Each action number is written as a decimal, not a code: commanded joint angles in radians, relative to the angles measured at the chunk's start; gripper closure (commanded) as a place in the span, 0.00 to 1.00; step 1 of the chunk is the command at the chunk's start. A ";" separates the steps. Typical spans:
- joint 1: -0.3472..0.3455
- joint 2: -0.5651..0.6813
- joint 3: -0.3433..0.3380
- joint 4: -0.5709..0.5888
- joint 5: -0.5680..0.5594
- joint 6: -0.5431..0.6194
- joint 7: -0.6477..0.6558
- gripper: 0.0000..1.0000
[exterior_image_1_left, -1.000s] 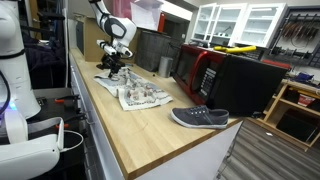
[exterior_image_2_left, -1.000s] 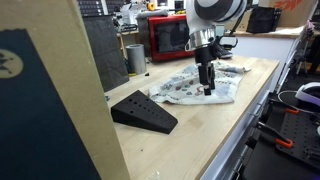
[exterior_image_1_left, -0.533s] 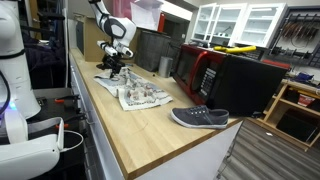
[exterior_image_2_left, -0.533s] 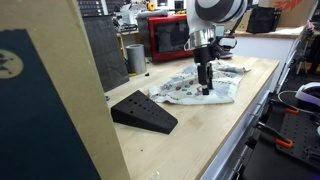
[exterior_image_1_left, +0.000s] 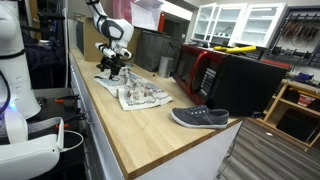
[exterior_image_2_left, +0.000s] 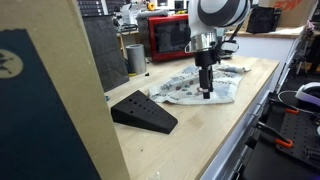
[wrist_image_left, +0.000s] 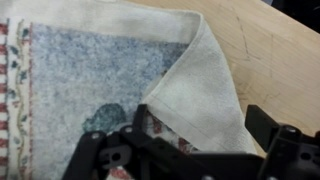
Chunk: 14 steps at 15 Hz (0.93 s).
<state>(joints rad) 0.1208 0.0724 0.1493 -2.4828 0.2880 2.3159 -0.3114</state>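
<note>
Since the towel (wrist_image_left: 205, 85) is folded over toward 1 o'clock on the table (wrist_image_left: 275, 50), my fingers (exterior_image_2_left: 207, 93) hover above that fold, wide open, empty.

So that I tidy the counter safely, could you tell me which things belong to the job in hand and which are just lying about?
In hand: the open gripper, low over the patterned cloth on the wooden counter.
Lying about: grey shoe, red microwave, metal cup.

Even, bright indoor light, soft shadows; wrist view blurred, exterior views low-resolution
</note>
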 joint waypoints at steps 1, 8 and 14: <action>-0.002 -0.018 0.005 -0.014 0.020 0.008 -0.032 0.00; -0.005 -0.017 0.003 -0.001 0.024 -0.015 -0.033 0.52; -0.001 -0.025 0.006 -0.004 0.013 -0.032 -0.028 0.87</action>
<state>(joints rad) 0.1203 0.0701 0.1492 -2.4797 0.2881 2.3133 -0.3122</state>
